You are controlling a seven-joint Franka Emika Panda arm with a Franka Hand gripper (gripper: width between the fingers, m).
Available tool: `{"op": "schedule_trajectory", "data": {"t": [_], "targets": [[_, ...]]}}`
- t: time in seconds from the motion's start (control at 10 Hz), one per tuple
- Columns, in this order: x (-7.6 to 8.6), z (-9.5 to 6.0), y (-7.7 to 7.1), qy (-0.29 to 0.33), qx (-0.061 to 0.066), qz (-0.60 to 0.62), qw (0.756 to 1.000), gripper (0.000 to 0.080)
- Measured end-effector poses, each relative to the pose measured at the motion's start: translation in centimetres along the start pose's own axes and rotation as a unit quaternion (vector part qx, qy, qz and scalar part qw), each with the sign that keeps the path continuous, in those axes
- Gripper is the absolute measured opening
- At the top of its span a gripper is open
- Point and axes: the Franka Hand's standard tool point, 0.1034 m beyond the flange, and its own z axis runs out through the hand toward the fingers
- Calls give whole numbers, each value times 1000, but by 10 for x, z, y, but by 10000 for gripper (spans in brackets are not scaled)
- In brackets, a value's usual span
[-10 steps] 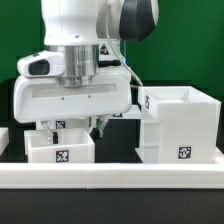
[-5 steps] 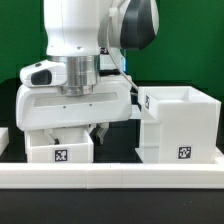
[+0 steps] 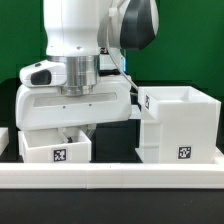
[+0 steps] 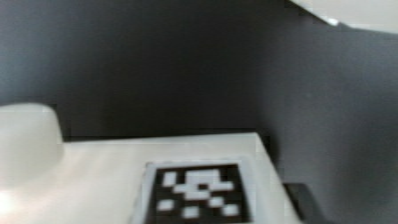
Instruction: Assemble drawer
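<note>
Jaws: the gripper point(image 3: 84, 126) is low at centre-left of the exterior view. Its fingertips are partly hidden at the tray rim; they are partly open and closing, but I cannot tell whether they grip anything.
Tray: the tray point(image 3: 57, 148) sits at lower left of the frame, directly beneath the hand, with its tagged front facing the camera.
Housing: the housing point(image 3: 180, 125) stands upright at right of frame, apart from the tray, with dark table point(image 3: 118, 140) between them.
Key relation: the tray lies straight below the jaws, and the housing lies to frame-right of the tray. Judged from this, a slide-in would travel rightward.
Long axis: the tray's cannot be read from this angle.
Nearer arm: there is only one arm.
Wrist view: a tagged white top surface point(image 4: 196, 185) fills the lower frame and is probably the tray; the pale rounded shape at lower left cannot be identified.
Count: one housing and one tray for certain. A white sliver point(image 3: 3, 140) at the left edge may be a second tray, unconfirmed. One rail point(image 3: 110, 172) runs along the bottom.
</note>
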Motion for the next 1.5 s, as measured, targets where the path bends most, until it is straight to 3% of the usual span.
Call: {"op": "schedule_trajectory", "data": {"t": [0.1, 0.2, 0.7, 1.1, 1.3, 1.4, 1.5], "targets": [[0, 0, 0, 0, 0, 0, 1000, 93], [0, 0, 0, 0, 0, 0, 1000, 40], [0, -1, -1, -1, 0, -5, 1000, 40], [0, -24, -5, -3, 6, -40, 999, 41], [-2, -20, -5, -7, 7, -67, 998, 41], [-2, -19, -5, -5, 4, -111, 994, 41], [-1, -19, -3, 1, -8, -197, 980, 41]]}}
